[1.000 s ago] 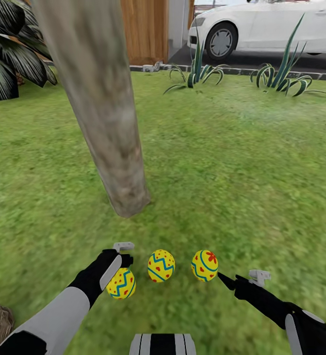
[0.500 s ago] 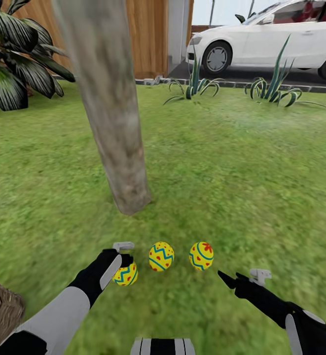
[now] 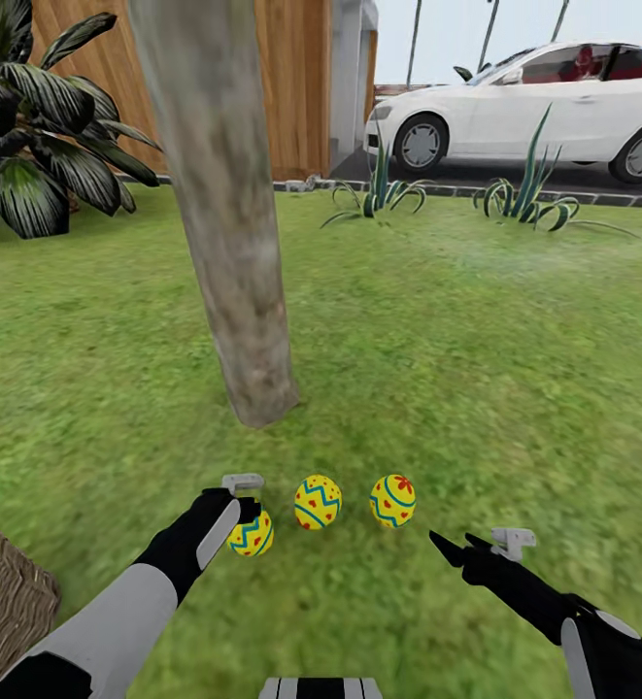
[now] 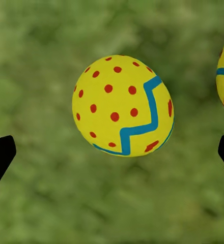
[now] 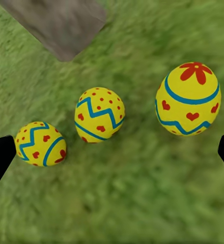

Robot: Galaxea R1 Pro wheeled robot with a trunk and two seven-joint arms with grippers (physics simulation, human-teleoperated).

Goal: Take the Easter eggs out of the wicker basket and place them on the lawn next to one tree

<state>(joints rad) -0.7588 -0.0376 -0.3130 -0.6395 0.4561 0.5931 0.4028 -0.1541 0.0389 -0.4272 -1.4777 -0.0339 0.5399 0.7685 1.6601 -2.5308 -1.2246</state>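
Yellow Easter eggs (image 3: 318,501), three in a row on the lawn (image 3: 476,369) just before the tree (image 3: 233,243) trunk; left pincer (image 3: 248,505) over the leftmost, right pincer (image 3: 447,549) beside them, both spread wide, empty; wicker basket (image 3: 5,592) well left.

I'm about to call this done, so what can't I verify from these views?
- Wicker basket, head view: cut off by the frame's corner, so its inside is unseen.
- Left egg, head view: partly covered by the left hand; whether it rests on the lawn is unclear.
- Tree: trunk only; the frame's top cuts off its canopy.
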